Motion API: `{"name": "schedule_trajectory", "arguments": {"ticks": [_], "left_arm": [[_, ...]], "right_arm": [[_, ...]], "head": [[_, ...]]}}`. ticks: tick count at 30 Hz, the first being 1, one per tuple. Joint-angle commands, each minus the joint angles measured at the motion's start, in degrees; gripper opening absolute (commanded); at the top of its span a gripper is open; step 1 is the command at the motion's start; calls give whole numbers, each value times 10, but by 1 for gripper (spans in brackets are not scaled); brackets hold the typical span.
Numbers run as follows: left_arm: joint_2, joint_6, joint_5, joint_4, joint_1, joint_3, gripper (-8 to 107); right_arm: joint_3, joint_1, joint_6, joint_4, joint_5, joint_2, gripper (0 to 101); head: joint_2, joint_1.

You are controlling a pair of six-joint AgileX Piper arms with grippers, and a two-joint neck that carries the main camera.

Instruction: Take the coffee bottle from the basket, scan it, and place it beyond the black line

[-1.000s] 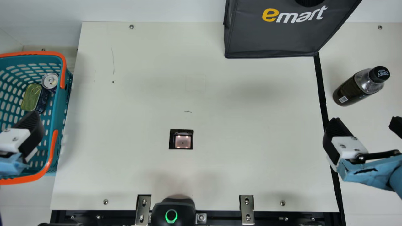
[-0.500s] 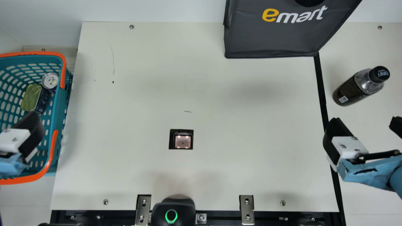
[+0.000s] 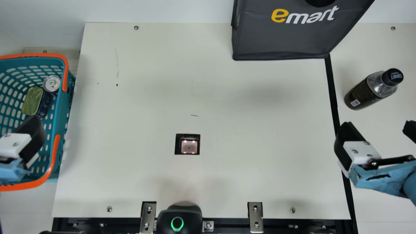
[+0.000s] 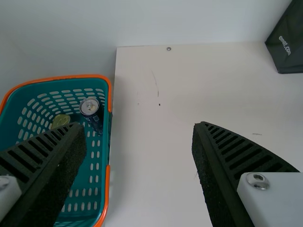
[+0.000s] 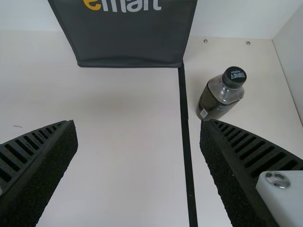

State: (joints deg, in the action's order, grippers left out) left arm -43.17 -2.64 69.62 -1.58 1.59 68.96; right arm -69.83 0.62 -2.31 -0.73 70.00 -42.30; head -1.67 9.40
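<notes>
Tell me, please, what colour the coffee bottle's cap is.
The cap is black with white print on top; the main view shows it best.

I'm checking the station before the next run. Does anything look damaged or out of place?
The blue cover on the right arm looks torn: a dark, ragged slit shows in it. The cream table has a thin scratch and a short dark mark. Nothing looks spilled.

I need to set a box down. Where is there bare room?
Bare: between the basket and scanner window, and from that window to the black line, short of the dark bag.
Crowded: past the line, with the coffee bottle and right gripper; and at the basket, with cans and left gripper.
</notes>
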Motion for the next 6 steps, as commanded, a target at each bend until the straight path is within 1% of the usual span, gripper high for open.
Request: {"name": "schedule_trajectory", "arguments": {"ticks": [1, 6], "left_arm": [[0, 0, 0, 0, 0, 0, 90], [0, 0, 0, 0, 0, 0, 90]], "right_arm": [[0, 0, 0, 0, 0, 0, 91], [0, 0, 0, 0, 0, 0, 91]], "head": [[1, -15], [1, -15]]}}
